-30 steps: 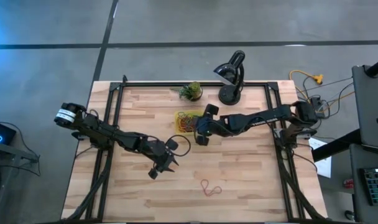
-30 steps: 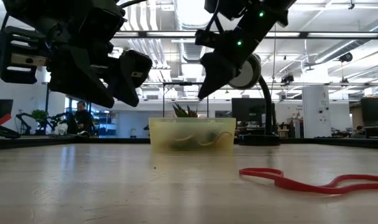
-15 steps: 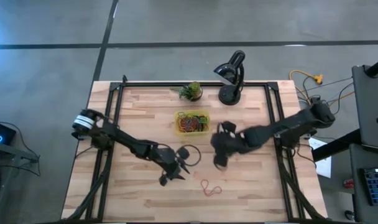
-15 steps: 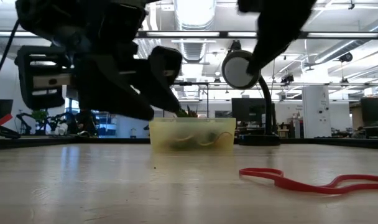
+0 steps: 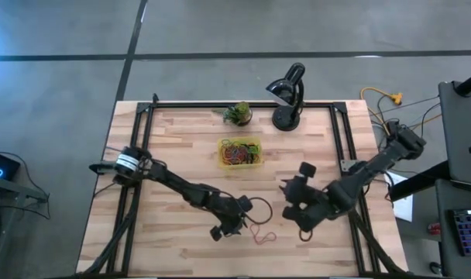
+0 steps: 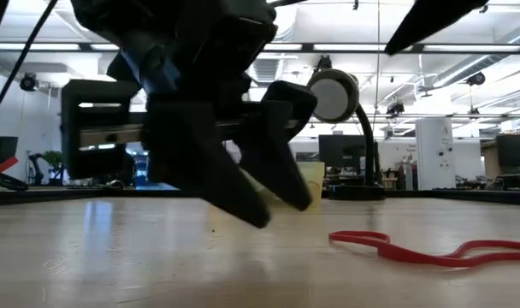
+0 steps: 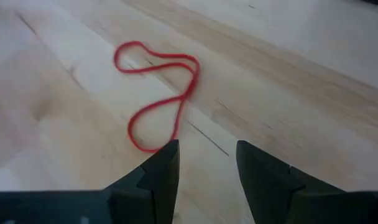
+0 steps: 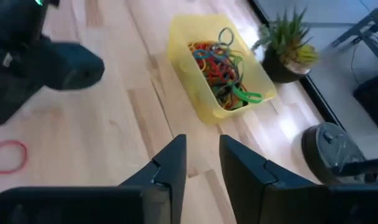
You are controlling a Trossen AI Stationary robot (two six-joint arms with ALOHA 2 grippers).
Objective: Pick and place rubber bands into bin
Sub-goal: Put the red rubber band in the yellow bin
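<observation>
A red rubber band (image 7: pixel 158 93) lies flat on the wooden table near the front middle (image 5: pixel 260 233); the low view shows it too (image 6: pixel 414 250). My left gripper (image 7: pixel 206 158) hovers open just short of it, low over the table (image 5: pixel 241 226), its fingers tilted down (image 6: pixel 280 210). The yellow bin (image 8: pixel 220 68) holds several coloured rubber bands and stands at the far middle (image 5: pixel 239 153). My right gripper (image 8: pixel 198 158) is open with nothing between its fingers. It hangs to the front right of the bin (image 5: pixel 288 203), pointing back at it.
A small potted plant (image 5: pixel 238 114) and a black desk lamp (image 5: pixel 288 97) stand at the far edge behind the bin. Black frame rails (image 5: pixel 135 155) run along the table's sides. Bare wood (image 5: pixel 166 248) lies left of the red band.
My left gripper has gone toward the table's near edge and to the right, sinking closer to the red band. My right gripper has swung away from above the bin toward the near right part of the table. The red band has not moved.
</observation>
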